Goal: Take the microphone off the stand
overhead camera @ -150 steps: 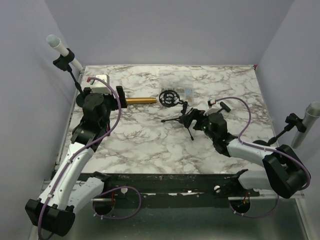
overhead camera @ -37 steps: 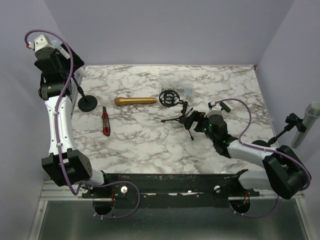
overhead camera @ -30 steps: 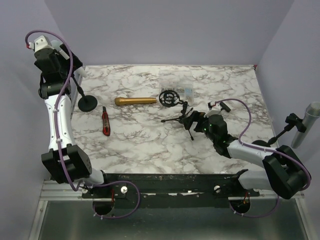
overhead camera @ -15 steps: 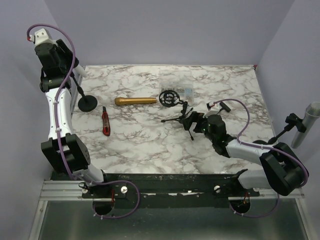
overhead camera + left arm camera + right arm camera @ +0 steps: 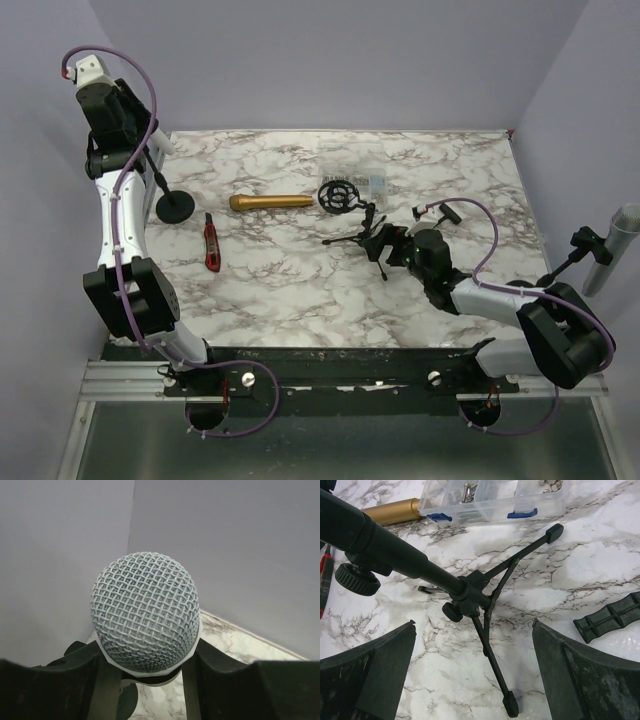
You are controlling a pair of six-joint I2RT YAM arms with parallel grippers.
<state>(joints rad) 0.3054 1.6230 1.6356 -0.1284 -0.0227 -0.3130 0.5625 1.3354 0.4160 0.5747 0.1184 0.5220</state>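
Mic (image 5: 145, 615) is sitting in the clip of the stand (image 5: 176, 207) at the far left corner, raised well above the table (image 5: 450, 170), its head pointing at the left wrist camera. Left gripper (image 5: 145, 682) is reaching over it from the head end, fingers (image 5: 45, 685) running down either side just under the collar. They're pinching, not only flanking.

Step in hand, my guess: grab and pull. Doing it well means squeezing the body below the mesh, not the mesh itself. Then sliding the mic out along its own axis, so the clip is letting go without tipping the thin stand on its small round base. Slow pull, since that base is looking light.

Materials, big to small:
- Table is flat, with a glossy white-grey marble pattern.
- Right gripper (image 5: 474, 625) is hovering low over the tripod (image 5: 470, 592), fingers wide apart and holding nothing.
- Tripod is standing on its spread legs: matte black tube, thin legs with blocky feet, knurled knobs.
- Gold mic (image 5: 270, 201) is lying mid-table, a smooth metallic cylinder.
- Shock mount (image 5: 337, 194) is a black ring just beside the gold mic.
- Box (image 5: 495, 500) is clear plastic with blue latches, small parts showing inside.
- Knife (image 5: 211, 243) is red, lying near the stand base.
- Mic head is a silver woven-wire dome with a pale collar ring under it.
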